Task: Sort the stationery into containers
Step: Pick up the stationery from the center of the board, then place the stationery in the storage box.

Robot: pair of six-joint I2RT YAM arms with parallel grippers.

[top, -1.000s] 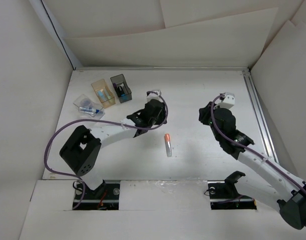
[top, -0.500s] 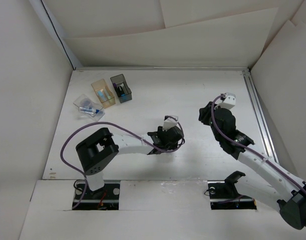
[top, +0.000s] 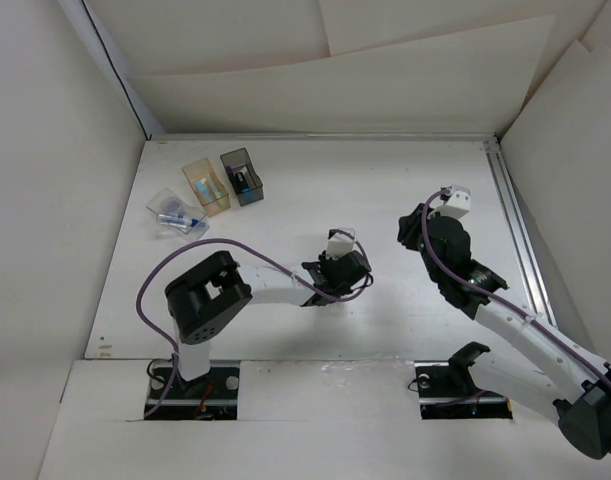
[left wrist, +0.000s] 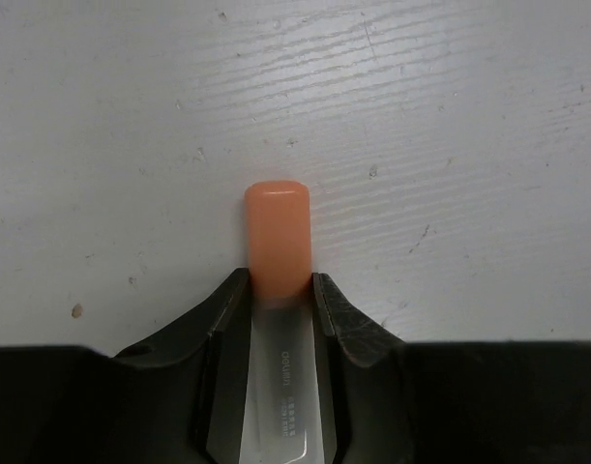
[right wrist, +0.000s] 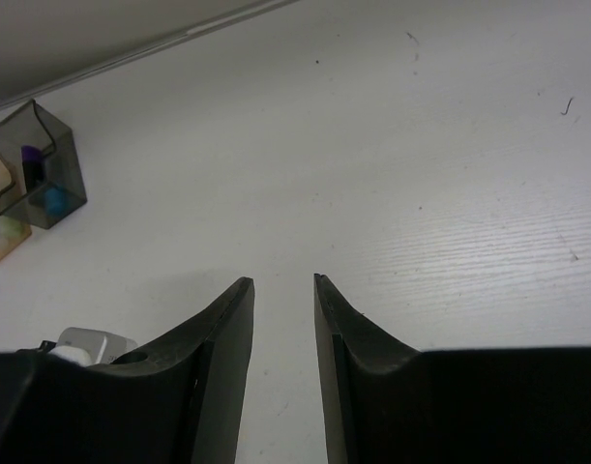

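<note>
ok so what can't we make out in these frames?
Left wrist: print on the orange-capped tube is too small to read; its rear is cut off by the bottom edge.
Top view: that tube is hidden under the left gripper.
Top view: contents of the clear box, amber box and dark grey box are too small to identify.
Right wrist: amber box is cut by the left edge.

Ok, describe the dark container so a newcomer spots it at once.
Look at the far left corner of the table, where three small boxes cluster. The smoky grey box is the rightmost, next to the amber box. Only its walls are dark, with purple and blue items inside.
</note>
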